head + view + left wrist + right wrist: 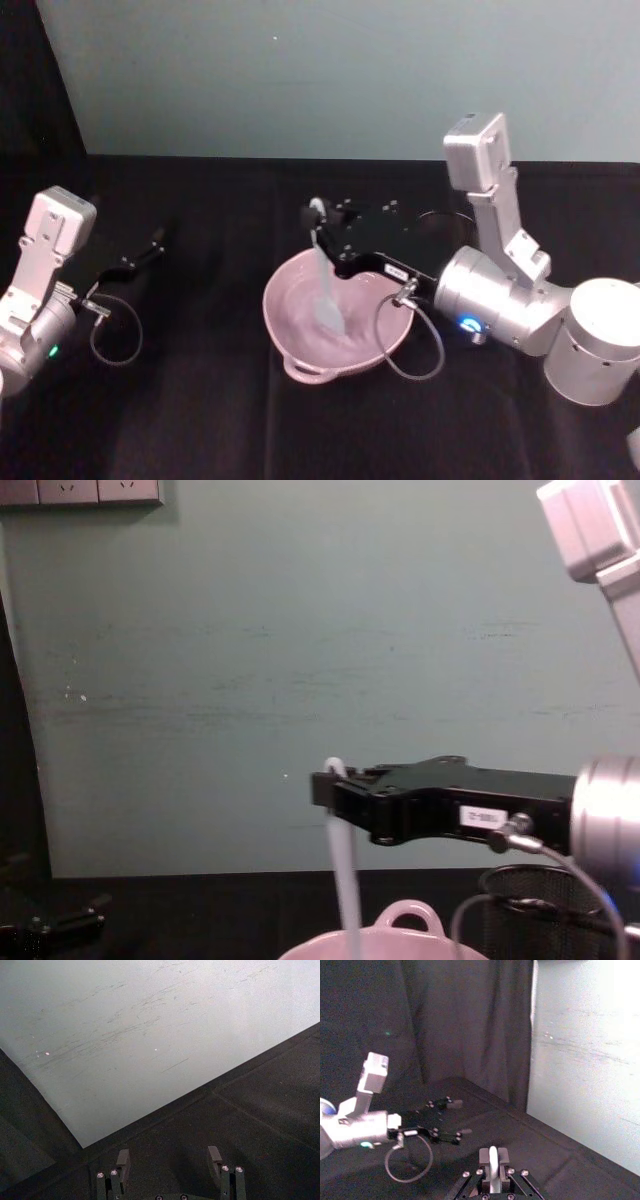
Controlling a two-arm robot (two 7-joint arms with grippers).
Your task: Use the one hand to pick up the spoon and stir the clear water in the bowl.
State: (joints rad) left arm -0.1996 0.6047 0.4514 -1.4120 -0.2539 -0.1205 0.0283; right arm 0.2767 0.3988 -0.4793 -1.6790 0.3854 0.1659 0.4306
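The pale pink bowl [300, 312] sits at the middle of the black table, its looped ear [407, 916] seen from the chest view. My right gripper [322, 232] hovers over the bowl's far rim, shut on the upper handle of the white spoon [325, 290]. The spoon hangs nearly upright, its paddle end down inside the bowl. In the right wrist view the spoon handle [492, 1162] stands clamped between the fingers. From the chest view the spoon [344, 880] drops from the right gripper [328, 783] into the bowl. My left gripper [152, 243] rests open at the far left, holding nothing.
A black wire-mesh cup [545, 912] stands to the right of the bowl, behind my right wrist. A pale green wall [330, 70] closes off the back of the table. Black tablecloth [200, 410] lies bare in front of the bowl.
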